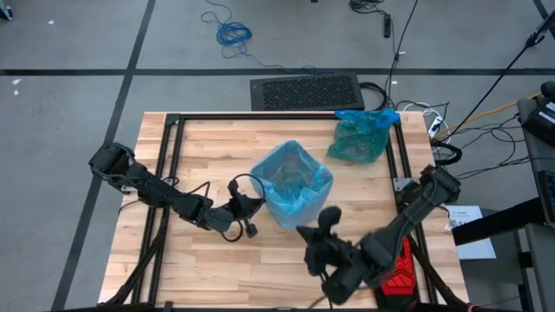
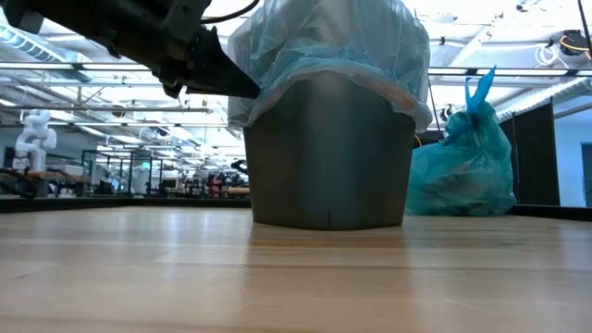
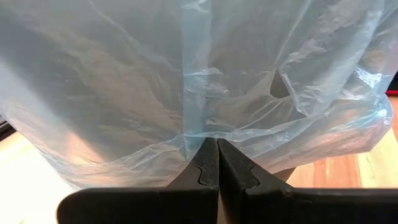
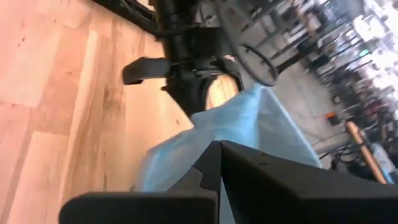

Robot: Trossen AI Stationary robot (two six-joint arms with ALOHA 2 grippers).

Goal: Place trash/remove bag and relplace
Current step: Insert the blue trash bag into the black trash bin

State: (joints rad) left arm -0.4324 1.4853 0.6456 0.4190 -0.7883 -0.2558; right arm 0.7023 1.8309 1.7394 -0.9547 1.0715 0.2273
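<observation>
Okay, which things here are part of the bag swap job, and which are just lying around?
Job: grey bin, blue liner, tied full bag, left gripper at the liner, right gripper nearby.
Lying about: red glove, black mat, blue floor cable.

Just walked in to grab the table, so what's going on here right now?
A two-armed robot is changing a trash bag. The grey bin at the table's middle already wears a fresh blue liner, and a tied-off full bag sits behind it. The left tool is shut, its tip against the liner's overhang at the bin's side. The right tool, also shut, is moving near the front edge, by a red-and-black glove.
</observation>
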